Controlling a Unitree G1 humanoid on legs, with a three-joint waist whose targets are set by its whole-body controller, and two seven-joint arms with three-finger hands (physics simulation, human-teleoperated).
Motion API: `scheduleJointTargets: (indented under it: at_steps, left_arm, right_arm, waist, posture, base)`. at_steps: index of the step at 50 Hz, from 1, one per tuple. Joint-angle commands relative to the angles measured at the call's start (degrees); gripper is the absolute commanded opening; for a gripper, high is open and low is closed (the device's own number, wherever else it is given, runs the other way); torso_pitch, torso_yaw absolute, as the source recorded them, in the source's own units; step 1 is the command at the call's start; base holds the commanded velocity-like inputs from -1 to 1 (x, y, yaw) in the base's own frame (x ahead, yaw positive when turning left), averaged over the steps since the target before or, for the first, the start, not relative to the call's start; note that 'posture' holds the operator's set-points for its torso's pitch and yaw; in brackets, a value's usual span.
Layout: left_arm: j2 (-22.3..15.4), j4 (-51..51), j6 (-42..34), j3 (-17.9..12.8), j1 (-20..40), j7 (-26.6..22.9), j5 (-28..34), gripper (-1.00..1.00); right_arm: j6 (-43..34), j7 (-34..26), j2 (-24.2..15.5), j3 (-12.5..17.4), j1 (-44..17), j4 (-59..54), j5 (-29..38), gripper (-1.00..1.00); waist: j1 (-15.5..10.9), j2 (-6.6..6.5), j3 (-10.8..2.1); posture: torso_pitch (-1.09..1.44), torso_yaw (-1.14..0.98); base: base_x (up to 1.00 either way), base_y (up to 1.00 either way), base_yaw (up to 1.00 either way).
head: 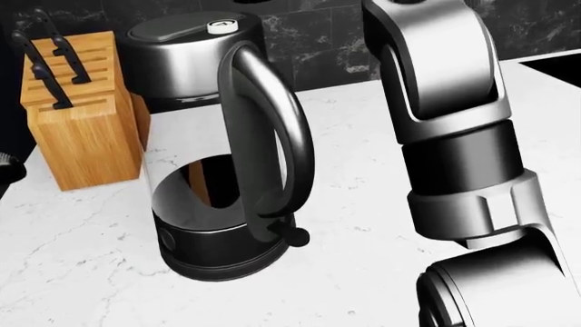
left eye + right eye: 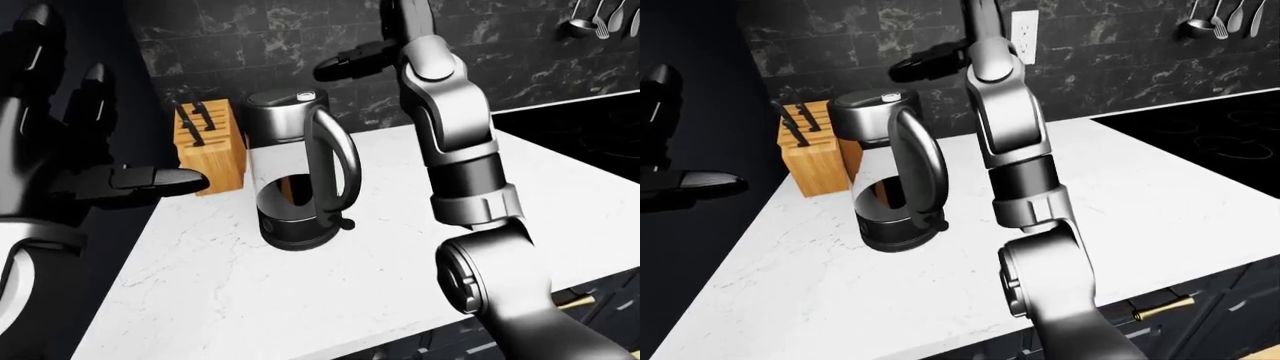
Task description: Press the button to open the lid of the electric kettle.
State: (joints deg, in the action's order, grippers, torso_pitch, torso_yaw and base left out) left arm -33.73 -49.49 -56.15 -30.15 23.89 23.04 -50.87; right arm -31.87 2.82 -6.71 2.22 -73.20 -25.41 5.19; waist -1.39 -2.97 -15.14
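Kettle (image 2: 300,180) standing on our surface (image 2: 380,262), knife block (image 2: 208,144) just beside it at left, our right hand (image 2: 350,64) above the lid, our left hand (image 2: 100,176) well left

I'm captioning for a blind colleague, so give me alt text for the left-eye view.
The robot's right hand hovers above the electric kettle, whose lid is closed, on a white marble counter. A wooden knife block stands to the kettle's left.

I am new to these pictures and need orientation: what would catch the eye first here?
First, the robot's right arm, rising tall through the middle of the left-eye view, its right hand hanging above the electric kettle. The kettle stands on the white marble counter, its lid shut, with the small button on top. Beside it, to the left, stands a wooden knife block.
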Motion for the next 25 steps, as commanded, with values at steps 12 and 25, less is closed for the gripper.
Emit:
scheduleJointTargets:
  at_steps: [12,25]
  left_arm:
    - [-0.9,-0.1,1.5,-0.6,1.4,0.3,0.1,1.00]
    - [-1.2,0.0,1.7,-0.7,1.3,0.6,-0.5,1.00]
  right_arm:
    - [2.4,0.6,0.3,0.2,-4.6,-1.9,0.1,1.00]
    - [3.5,0.8,0.8,0.5,-5.1,-5.9,-0.6,1.00]
  waist:
    - [0.0,-0.27,-0.52]
    - [0.0,-0.39,-0.49]
  posture:
    - [-0.42,0.00]
    - [-0.42,0.00]
  base:
    - [0.00,0.00,0.00]
    - [0.00,0.00,0.00]
